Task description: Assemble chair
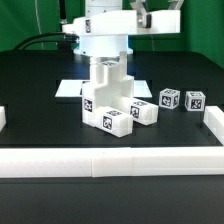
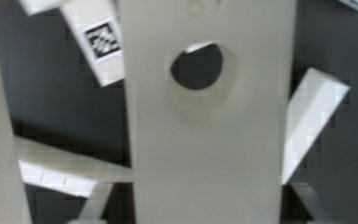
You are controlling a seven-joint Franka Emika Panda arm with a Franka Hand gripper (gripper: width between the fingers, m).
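Jaws are hidden from where I stand: the gripper (image 1: 106,62) sits high above the table, and I cannot tell whether it pinches or is spread. Nearest me runs the wall (image 1: 110,160). Behind it, mid-table, the chair (image 1: 108,100) stands as a blocky stack with a tag low on its front. Just beside it, to the exterior view's right, lies a bar (image 1: 144,111), then a cube (image 1: 169,98) and a second cube (image 1: 194,100). Farther back, left, lies the marker board (image 1: 68,88). Close under the wrist camera, a panel (image 2: 202,150) with a round hole (image 2: 195,65) fills the view.
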